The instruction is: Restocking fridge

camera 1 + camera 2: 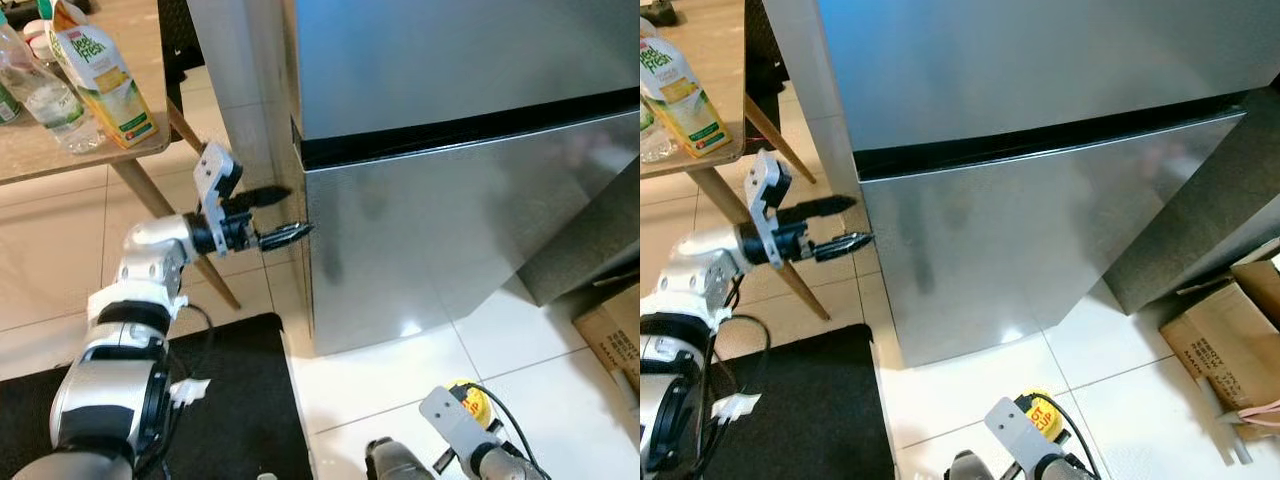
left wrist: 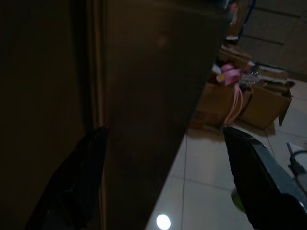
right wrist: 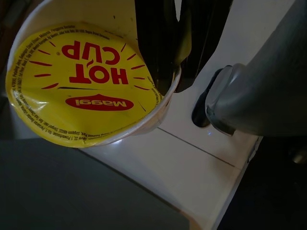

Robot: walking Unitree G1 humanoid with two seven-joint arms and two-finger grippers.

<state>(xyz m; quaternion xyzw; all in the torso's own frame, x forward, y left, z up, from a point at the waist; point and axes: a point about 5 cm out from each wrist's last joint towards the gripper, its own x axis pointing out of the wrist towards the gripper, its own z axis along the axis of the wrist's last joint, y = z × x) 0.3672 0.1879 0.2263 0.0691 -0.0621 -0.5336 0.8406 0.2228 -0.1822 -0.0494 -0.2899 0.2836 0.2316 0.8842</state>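
Fridge doors are closed, the steel front split by a dark seam between the upper and lower door. Left gripper is raised at the fridge's left front corner just below that seam, its two black fingers spread, one above the other, with the lower fingertip touching or almost touching the lower door's edge. From the left wrist, the dark door edge runs up between the two parted fingers. Right gripper hangs low near the white tiled floor, pinching a noodle cup with a yellow lid printed "HOT CUP"; a black finger presses against the cup's rim in the right wrist view. Seen from the head, the cup sits low in front of the fridge, well apart from its doors. A wooden table stands to the left of the fridge, holding a juice carton and a clear bottle side by side. A black mat lies on the floor below the left arm. Cardboard boxes stand to the right of the fridge.
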